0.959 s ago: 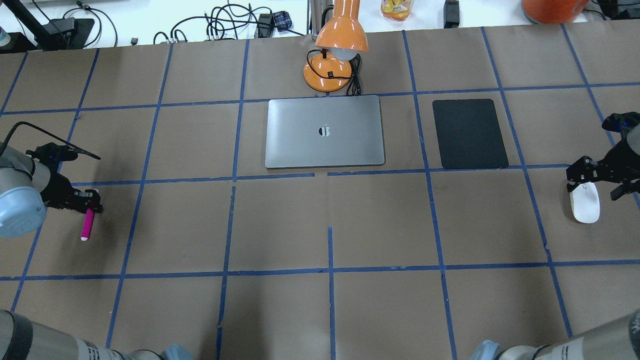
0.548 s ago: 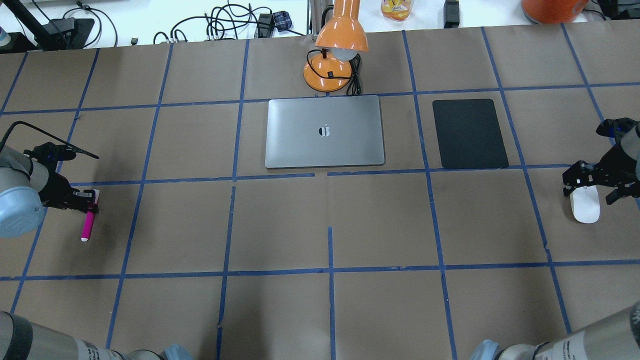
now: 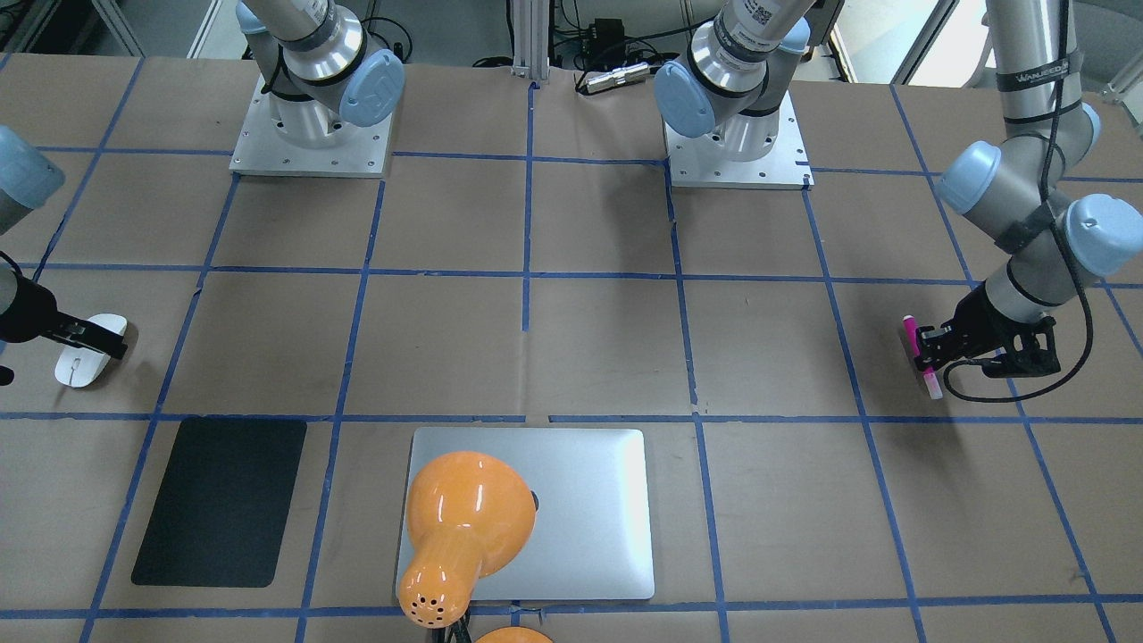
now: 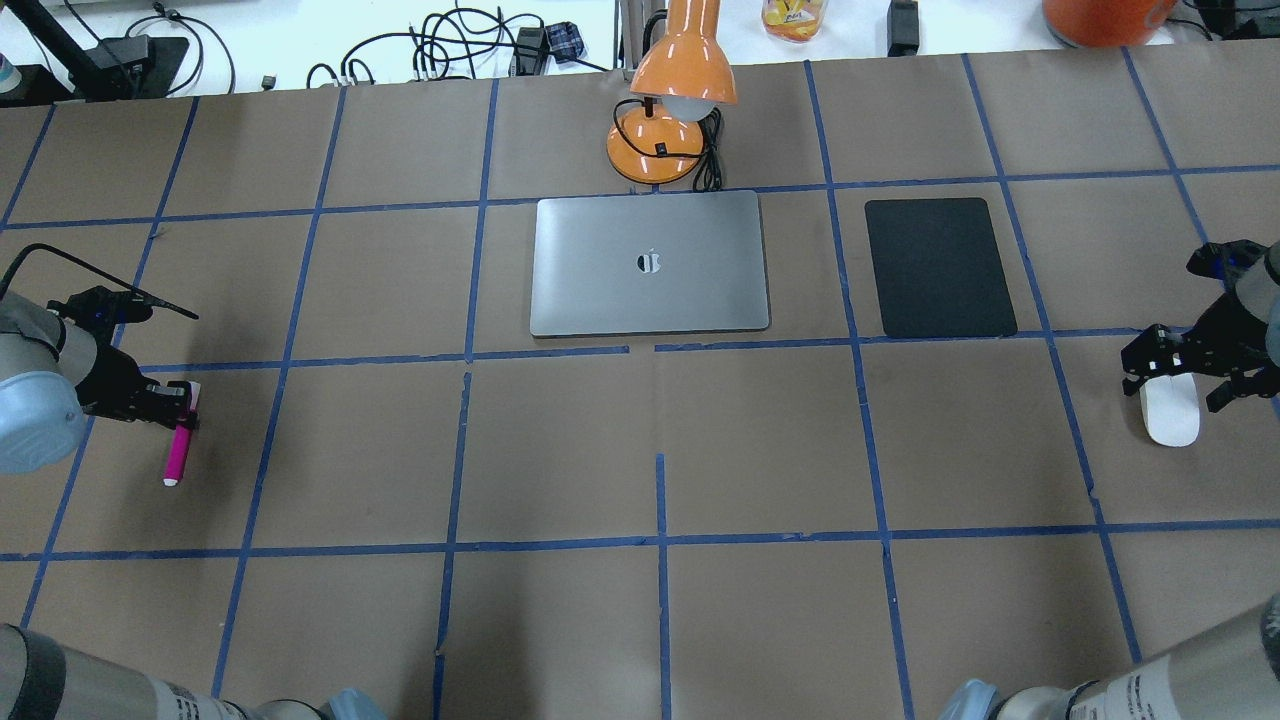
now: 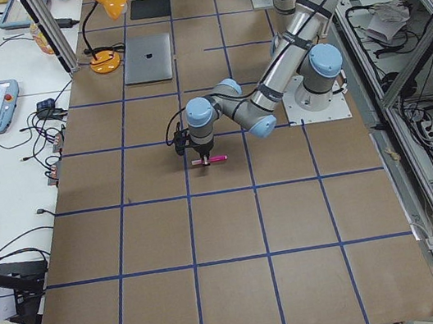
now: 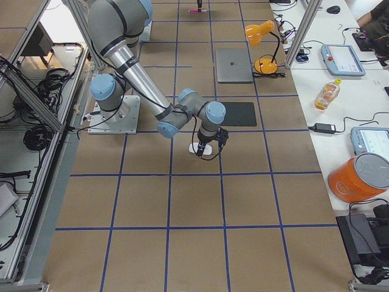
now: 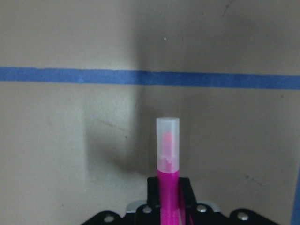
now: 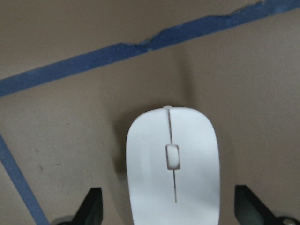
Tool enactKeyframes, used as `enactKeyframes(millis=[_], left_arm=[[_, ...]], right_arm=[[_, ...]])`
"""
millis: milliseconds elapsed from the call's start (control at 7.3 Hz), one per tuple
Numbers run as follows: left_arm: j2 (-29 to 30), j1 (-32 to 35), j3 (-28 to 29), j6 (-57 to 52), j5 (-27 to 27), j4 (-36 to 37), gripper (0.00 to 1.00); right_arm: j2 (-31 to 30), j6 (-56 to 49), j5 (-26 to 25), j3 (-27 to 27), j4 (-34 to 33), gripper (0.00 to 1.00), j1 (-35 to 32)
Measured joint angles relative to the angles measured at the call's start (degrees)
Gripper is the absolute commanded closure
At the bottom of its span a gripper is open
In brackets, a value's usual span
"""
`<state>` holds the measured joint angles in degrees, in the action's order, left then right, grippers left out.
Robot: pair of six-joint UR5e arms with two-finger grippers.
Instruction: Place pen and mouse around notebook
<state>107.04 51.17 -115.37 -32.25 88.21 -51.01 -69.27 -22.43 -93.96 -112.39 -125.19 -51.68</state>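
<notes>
Pinching the short, bright magenta-pink pen (pale translucent cap) with the left gripper, pressed onto the barrel just behind the cap, per the wrist view. Low over the paper at the table's far left; can't tell whether lifted or resting. Long axis roughly front-to-back, cap toward the far side, near parallel to the short edges of the large flat silver-grey metal notebook. Notebook well apart: to the right and farther out. Probably an inward carry with little wrist turn.

On the far right, straddling the small smooth white oval mouse with the right gripper: fingers spread either side, not touching. Mouse flat on the paper, long axis front-to-back, between the fingers. Notebook left of it and a bit farther out, with the flat black rectangular mat in between.

Nearer arm: left for pen, right for mouse.
</notes>
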Motion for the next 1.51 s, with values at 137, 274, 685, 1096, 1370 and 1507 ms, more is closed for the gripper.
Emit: enactKeyframes(millis=[137, 274, 685, 1096, 1370, 1507], left_arm=[[-2.1, 2.2, 3.5, 7.6, -0.2, -8.9, 1.00], [-4.1, 6.4, 7.2, 16.4, 0.0, -17.4, 1.00], [-7.3, 23.3, 11.9, 49.2, -0.7, -26.4, 1.00], [-5.5, 43.5, 12.3, 84.1, 0.2, -21.0, 1.00], [-2.1, 53.4, 11.8, 104.4, 0.3, -13.5, 1.00], [-0.1, 56.4, 11.8, 113.2, 0.4, -10.6, 1.00]], right_arm=[[0.2, 0.0, 0.0, 0.0, -0.6, 0.11, 0.0], [0.5, 0.0, 0.0, -0.1, -1.1, 0.12, 0.0], [0.7, 0.1, 0.0, -0.3, -1.2, 0.38, 0.0], [0.6, 0.1, -0.2, -0.3, -0.7, 0.63, 0.0], [0.0, 0.1, -0.3, 0.0, -0.2, 0.66, -0.1], [-0.2, 0.1, -0.2, 0.1, -0.1, 0.65, -0.3]])
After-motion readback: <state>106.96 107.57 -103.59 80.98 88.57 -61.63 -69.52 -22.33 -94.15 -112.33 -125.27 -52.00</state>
